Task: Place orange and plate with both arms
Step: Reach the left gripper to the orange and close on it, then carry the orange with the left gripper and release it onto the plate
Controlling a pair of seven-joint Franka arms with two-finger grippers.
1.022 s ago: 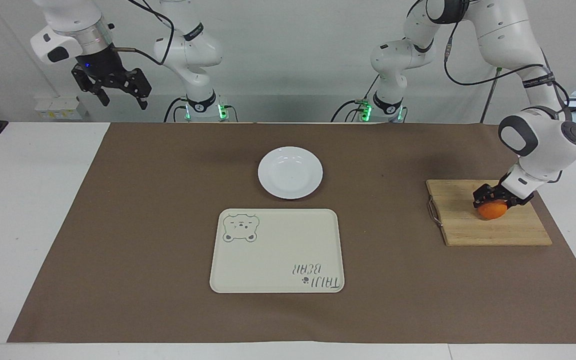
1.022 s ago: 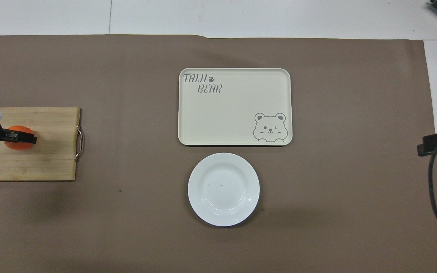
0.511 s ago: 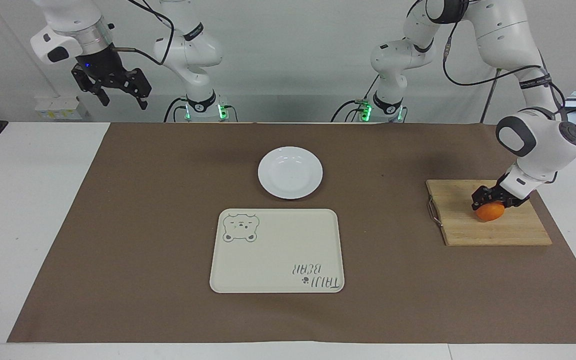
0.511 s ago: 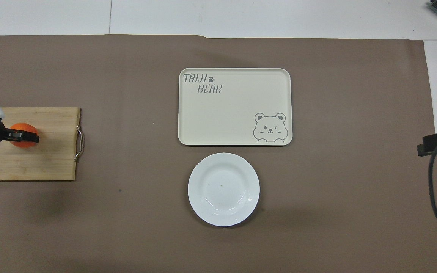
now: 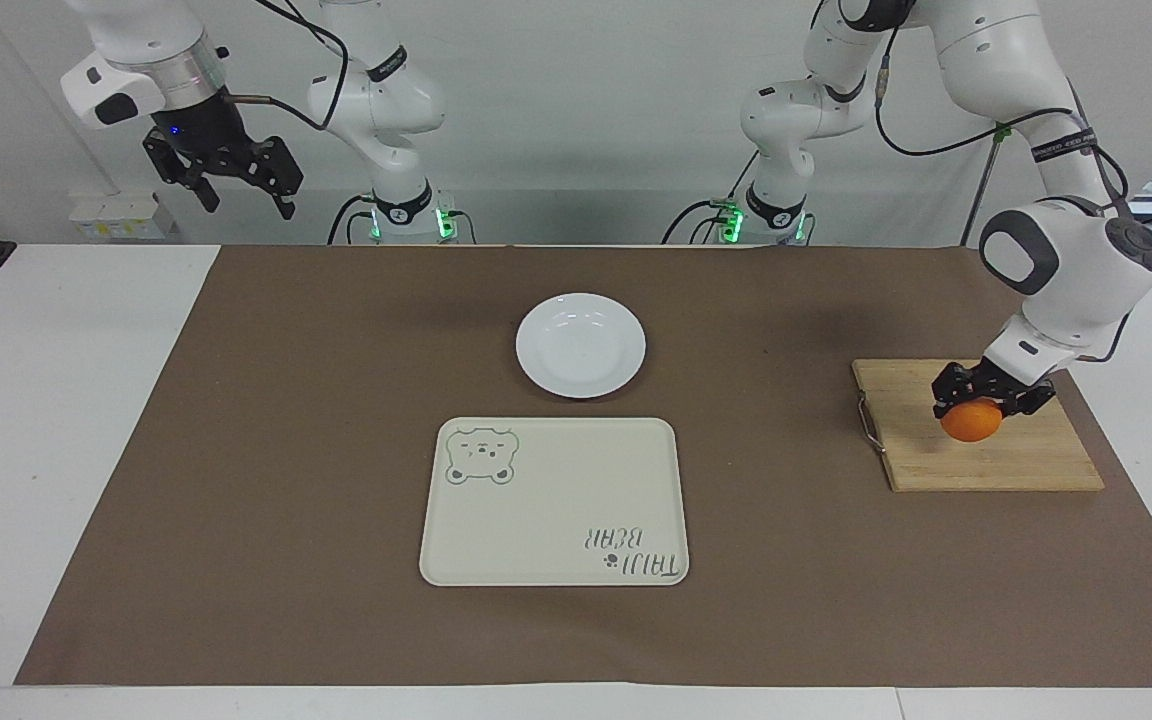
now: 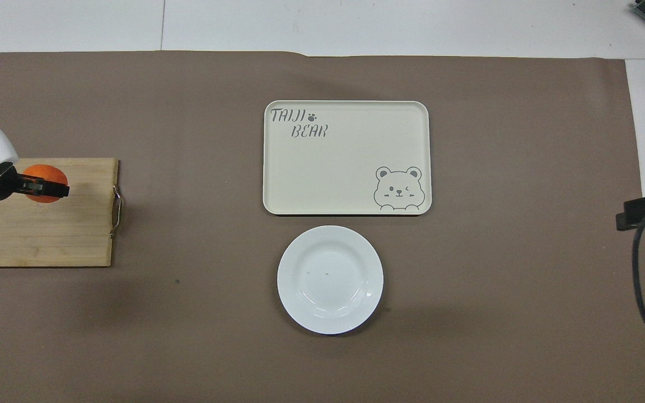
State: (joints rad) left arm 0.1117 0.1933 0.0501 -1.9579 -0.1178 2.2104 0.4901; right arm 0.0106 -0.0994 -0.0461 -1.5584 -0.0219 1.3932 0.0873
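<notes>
Over the cutting board (image 5: 976,440) at the left arm's end of the tabletop (image 5: 66,420), the left gripper (image 5: 976,402) has its jaws clamped on the orange (image 5: 971,422). A second ago those jaws stood wide around the fruit as it sat on the wood; they have since shut on it and the arm has begun to rise, so the orange now hangs just clear of the board, with its shadow on the wood below it. From above, the fruit shows at the board's edge farther from the robots. That means the pick is done, and the carry toward the middle of the tabletop looks like the next step.

Nearest the robots in the middle, the white plate (image 5: 580,345) lies flat on the brown mat (image 5: 236,480), where it was a second ago, untouched. Just beside it, farther from the robots, sits the cream tray (image 5: 553,500) with the bear drawing, nothing on it; it looks like the likely place for both things, though the task does not say so.

Up by the corner at the right arm's end, the right gripper (image 5: 226,170) hangs high with its jaws spread and nothing in them, unchanged over the last second; that arm waits. The plate is probably its job, and a thin raised rim lying flat will ask for a careful approach from the edge.
</notes>
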